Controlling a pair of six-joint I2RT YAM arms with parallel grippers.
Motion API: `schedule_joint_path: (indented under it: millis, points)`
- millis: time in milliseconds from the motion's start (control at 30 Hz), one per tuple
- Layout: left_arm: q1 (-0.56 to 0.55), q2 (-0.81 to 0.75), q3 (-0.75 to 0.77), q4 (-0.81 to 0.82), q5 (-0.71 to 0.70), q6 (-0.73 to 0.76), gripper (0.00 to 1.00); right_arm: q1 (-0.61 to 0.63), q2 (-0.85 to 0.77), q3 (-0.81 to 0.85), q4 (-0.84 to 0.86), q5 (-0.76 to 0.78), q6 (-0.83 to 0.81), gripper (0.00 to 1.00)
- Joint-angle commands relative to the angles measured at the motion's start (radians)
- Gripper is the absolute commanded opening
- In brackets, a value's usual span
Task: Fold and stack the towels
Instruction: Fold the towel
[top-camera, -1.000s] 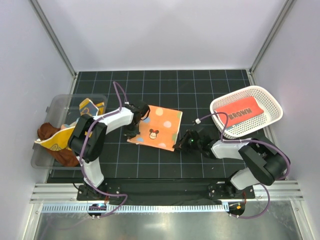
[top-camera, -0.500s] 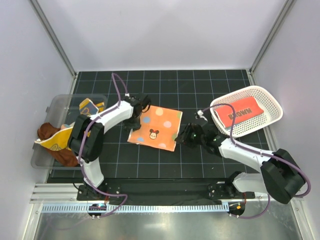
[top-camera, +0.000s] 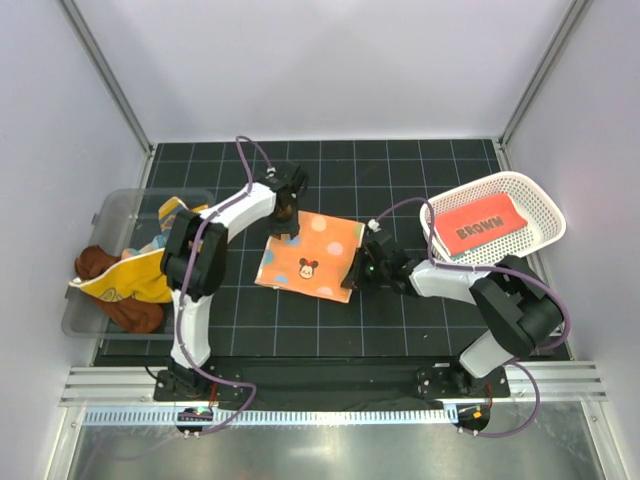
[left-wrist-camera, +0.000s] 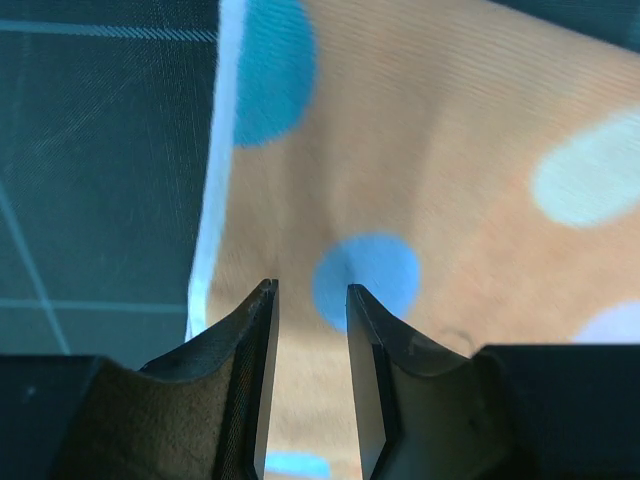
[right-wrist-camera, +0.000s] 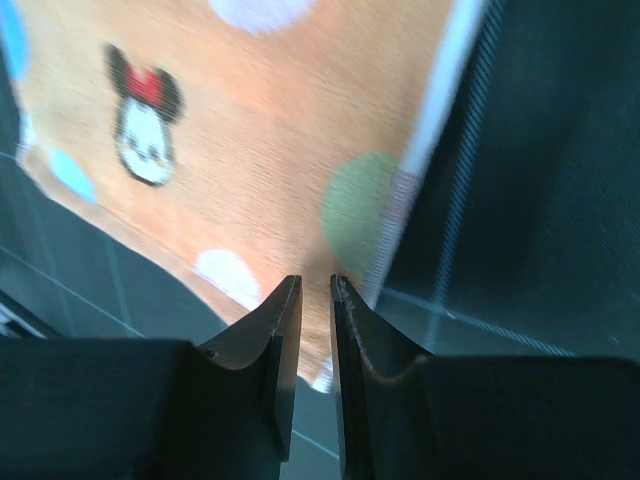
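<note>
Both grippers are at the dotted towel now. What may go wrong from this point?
1. The right gripper has its jaws barely apart at the towel edge; it may push the cloth into a wrinkle instead of taking it.
2. The left gripper sits just inside the left edge; a shallow pinch could slip mid-fold.
3. The right arm's cable runs close to the basket; a swing might drag it.

The polka-dot towel (top-camera: 310, 255) is recorded as soft matt cloth; a fine ribbed weave is seen up close. The basket (top-camera: 530, 185) is noted as white perforated plastic, the bin (top-camera: 120, 205) as clear smooth plastic. The table mat (top-camera: 400, 170) is logged black, matt; the front plate (top-camera: 330, 455), brushed metal.
</note>
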Motion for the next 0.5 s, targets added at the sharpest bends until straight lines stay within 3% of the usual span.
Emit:
schedule_joint_path:
  millis: [0,133,333,467]
  points:
    - [0.048,0.063,0.05,0.054,0.094,0.03,0.36,0.002,-0.04,-0.043,0.055,-0.002,-0.051,0.25]
    - [0.065,0.096,0.094,0.06,0.123,0.047,0.36,0.002,-0.079,-0.029,-0.032,0.041,-0.089,0.26]
    - [0.065,0.103,0.185,0.06,0.166,0.113,0.38,-0.046,-0.13,0.161,-0.197,0.22,-0.206,0.24]
    - [0.071,0.135,0.234,0.052,0.167,0.164,0.39,-0.161,-0.003,0.313,-0.221,0.144,-0.309,0.19]
